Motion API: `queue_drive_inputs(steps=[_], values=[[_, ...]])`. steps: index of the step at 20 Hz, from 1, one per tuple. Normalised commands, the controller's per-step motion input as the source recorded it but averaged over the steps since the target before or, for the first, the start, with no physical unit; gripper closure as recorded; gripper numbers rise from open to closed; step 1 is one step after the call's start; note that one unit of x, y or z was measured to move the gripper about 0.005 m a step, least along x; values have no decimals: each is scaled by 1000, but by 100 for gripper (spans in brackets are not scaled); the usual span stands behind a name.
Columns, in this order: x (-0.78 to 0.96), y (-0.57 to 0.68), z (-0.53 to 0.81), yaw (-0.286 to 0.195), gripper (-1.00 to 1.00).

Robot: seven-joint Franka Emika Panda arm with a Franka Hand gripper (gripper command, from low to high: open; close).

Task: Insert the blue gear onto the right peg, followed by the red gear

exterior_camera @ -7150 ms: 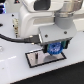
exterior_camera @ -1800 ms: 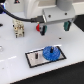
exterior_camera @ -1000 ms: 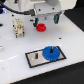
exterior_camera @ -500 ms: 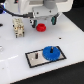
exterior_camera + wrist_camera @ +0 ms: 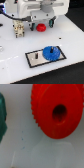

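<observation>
— What lies on the bench [image 5: 70, 37]?

— A white, smooth bench carries a grey rectangular base plate [image 5: 35, 58] with a black rim. The blue gear [image 5: 50, 52], a flat bright-blue toothed disc, sits on the plate's end toward the exterior view's right, where the right peg would stand; the peg itself pokes up through its centre hole. A thin dark pin [image 5: 36, 56] rises from the plate's other half.

— And the red gear?

— The red gear [image 5: 40, 27] rests on the bench farther back, well apart from the plate, directly under the white arm. In the wrist view the red gear [image 5: 56, 111] fills much of the picture: glossy plastic, fine ridged teeth along its edge, a round dark centre hole.

— The pincer?

— One dark green fingertip shows in the wrist view beside the red gear. The pincer [image 5: 55, 154] is released. The dark green fingertip sits at the picture's edge.
</observation>
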Motion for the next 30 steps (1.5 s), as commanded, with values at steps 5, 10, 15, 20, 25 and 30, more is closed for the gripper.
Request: queue_drive_inputs(steps=[5, 10, 15, 20, 25, 30], values=[[-150, 7, -141, 0, 100], [-1, 4, -23, 0, 100], [-69, 20, 58, 0, 100], [103, 63, 486, 0, 100], [295, 18, 496, 0, 100], [488, -62, 460, 0, 100]])
